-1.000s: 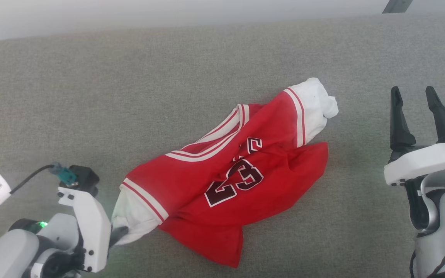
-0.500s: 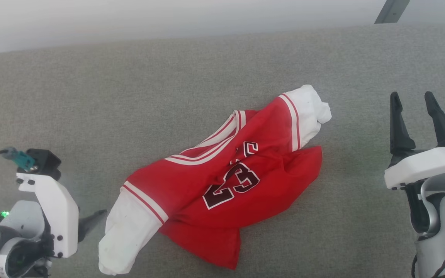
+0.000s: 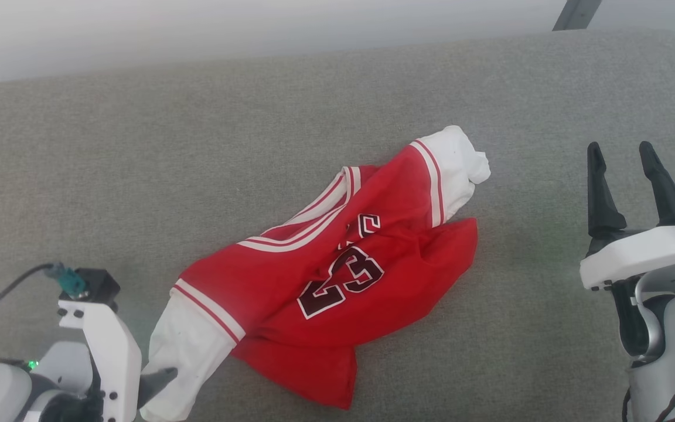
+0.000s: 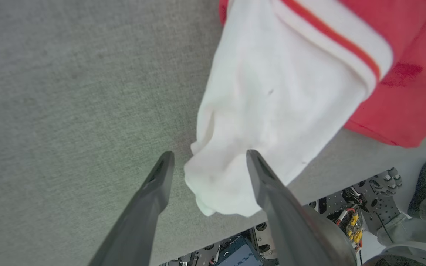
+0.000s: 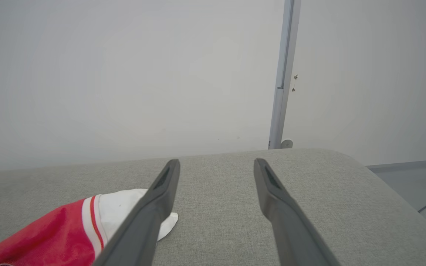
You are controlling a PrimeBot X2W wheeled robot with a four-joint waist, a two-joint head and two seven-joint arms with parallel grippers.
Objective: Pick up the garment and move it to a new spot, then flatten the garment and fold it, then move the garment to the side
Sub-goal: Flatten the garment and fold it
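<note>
Red garment lies rumpled, white sleeves out, black "23" showing.

Grey fabric surface, white wall, pole

left gripper: fingers spread | garment: white sleeve end between them | on grey fabric surface

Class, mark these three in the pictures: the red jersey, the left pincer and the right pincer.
red jersey (image 3: 340, 280), head view, on its black number 23.
left pincer (image 4: 209, 153), left wrist view, midway between its fingertips.
right pincer (image 3: 619, 146), head view, midway between its fingertips.
</note>
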